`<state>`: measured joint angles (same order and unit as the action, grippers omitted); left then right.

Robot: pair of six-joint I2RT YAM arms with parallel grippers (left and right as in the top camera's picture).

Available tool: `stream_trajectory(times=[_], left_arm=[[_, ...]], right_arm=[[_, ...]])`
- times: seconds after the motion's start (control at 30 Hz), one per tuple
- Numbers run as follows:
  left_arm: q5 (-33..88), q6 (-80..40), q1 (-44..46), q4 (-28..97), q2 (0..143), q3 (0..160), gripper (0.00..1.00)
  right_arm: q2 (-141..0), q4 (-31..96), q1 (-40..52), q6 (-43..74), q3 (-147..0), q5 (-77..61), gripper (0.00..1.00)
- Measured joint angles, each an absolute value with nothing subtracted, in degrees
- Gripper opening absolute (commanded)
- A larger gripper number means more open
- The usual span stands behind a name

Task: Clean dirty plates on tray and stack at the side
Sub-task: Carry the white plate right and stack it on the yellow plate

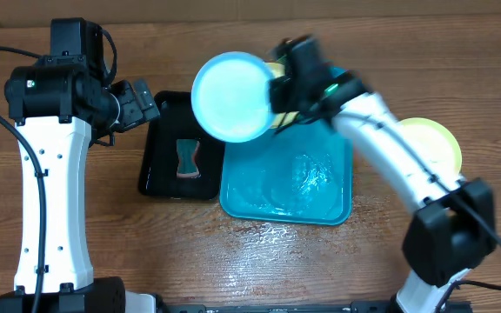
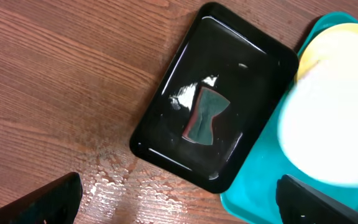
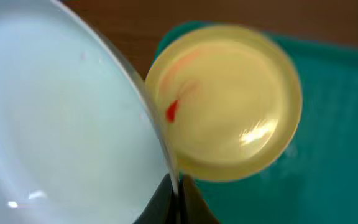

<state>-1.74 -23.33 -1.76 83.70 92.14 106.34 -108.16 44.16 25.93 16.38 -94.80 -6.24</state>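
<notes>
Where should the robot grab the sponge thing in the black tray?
Grip the sponge at its narrow middle, coming straight down from above. It lies flat in the black tray, so no edge sticks up to pinch from the side. Its pinched-in waist gives the open fingers of the left gripper a slim spot to close across.

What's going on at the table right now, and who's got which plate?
The right gripper holds the white plate by its rim, raised over the left end of the turquoise tray. A yellow plate with a red smear lies on that tray. A second yellow plate sits on the table to the tray's right. The left gripper is open and empty beside the black tray, where a sponge lies.
</notes>
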Motion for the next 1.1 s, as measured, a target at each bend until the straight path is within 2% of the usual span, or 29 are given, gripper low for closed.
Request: stream_trajectory(times=[0.17,0.27,0.37,0.53,0.73,0.93,1.1], left_arm=[[-1.7,-23.3,-1.8,83.7,92.1,106.3,1.0],[-1.7,-23.3,-1.8,83.7,92.1,106.3,1.0],[-1.7,-23.3,-1.8,83.7,92.1,106.3,1.0],[-1.7,-23.3,-1.8,83.7,92.1,106.3,1.0],[-1.7,-23.3,-1.8,83.7,92.1,106.3,1.0],[-1.7,-23.3,-1.8,83.7,92.1,106.3,1.0],[-1.7,-23.3,-1.8,83.7,92.1,106.3,1.0]], right_arm=[[-106.0,58.0,16.5,18.2,-96.9,-15.4,0.04],[-105.4,67.9,12.6,18.9,-97.0,-12.0,0.04],[-105.4,71.4,10.8,20.2,-97.0,-7.4,0.04],[-105.4,71.8,3.8,22.8,-97.0,-3.2,0.04],[-105.4,71.3,-12.3,25.7,-95.1,-3.7,0.04],[-105.4,68.2,-23.0,26.6,-85.0,-6.2,0.04],[-105.4,63.7,-26.4,27.4,-74.9,-7.5,0.04]])
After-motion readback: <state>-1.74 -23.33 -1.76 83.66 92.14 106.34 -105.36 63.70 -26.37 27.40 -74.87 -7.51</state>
